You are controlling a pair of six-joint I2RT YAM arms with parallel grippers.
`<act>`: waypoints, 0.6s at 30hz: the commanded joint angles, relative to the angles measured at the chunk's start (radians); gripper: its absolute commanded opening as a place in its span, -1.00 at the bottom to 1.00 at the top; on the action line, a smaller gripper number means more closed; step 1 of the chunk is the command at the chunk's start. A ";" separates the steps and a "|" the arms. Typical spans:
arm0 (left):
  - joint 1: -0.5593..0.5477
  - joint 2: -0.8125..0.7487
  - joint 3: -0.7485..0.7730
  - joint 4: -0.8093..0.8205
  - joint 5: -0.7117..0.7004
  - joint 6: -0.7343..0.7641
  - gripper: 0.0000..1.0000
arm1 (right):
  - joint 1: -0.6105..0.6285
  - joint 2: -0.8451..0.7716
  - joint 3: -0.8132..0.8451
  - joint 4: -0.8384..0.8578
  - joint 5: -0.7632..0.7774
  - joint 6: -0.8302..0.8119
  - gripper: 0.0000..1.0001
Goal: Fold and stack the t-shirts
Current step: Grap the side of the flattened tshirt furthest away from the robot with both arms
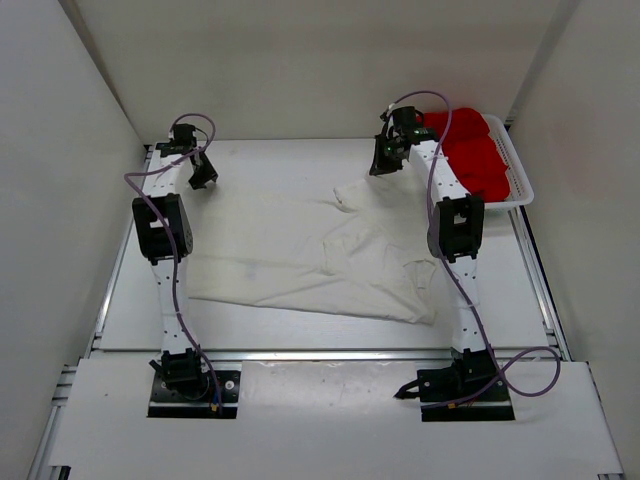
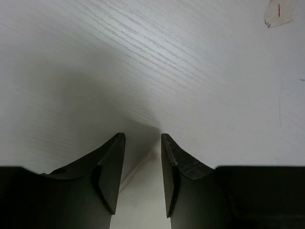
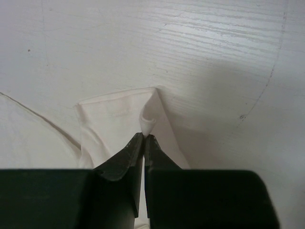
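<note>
A cream-white t-shirt (image 1: 310,255) lies spread and wrinkled across the middle of the table. My right gripper (image 1: 384,161) is at the shirt's far right corner, shut on a small curled fold of its cloth. In the right wrist view the right gripper (image 3: 144,136) pinches that fold, and the cream-white t-shirt (image 3: 112,126) trails off to the left. My left gripper (image 1: 203,176) hangs over the shirt's far left corner. Seen from the left wrist, the left gripper (image 2: 143,137) is open with an edge of the cream-white shirt between its fingers. A bright red t-shirt (image 1: 475,150) lies bunched at the back right.
The red shirt sits in a white mesh basket (image 1: 521,182) at the back right corner, close behind the right arm. White walls enclose the table on three sides. A small scrap of tape (image 2: 278,13) is stuck to the table ahead of the left gripper.
</note>
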 commanded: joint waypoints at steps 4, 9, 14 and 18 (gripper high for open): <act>-0.034 -0.053 -0.053 -0.041 -0.015 0.052 -0.08 | -0.006 -0.055 0.018 0.023 0.003 -0.003 -1.00; -0.045 -0.073 -0.079 -0.018 -0.024 0.054 -0.08 | -0.004 -0.067 0.011 0.017 0.001 -0.010 -1.00; -0.051 -0.065 -0.057 -0.024 -0.027 0.047 -0.52 | 0.005 -0.080 0.014 0.011 0.007 -0.013 -1.00; -0.033 -0.074 -0.051 -0.028 -0.025 0.026 -0.97 | -0.007 -0.089 0.003 -0.003 0.016 -0.011 -1.00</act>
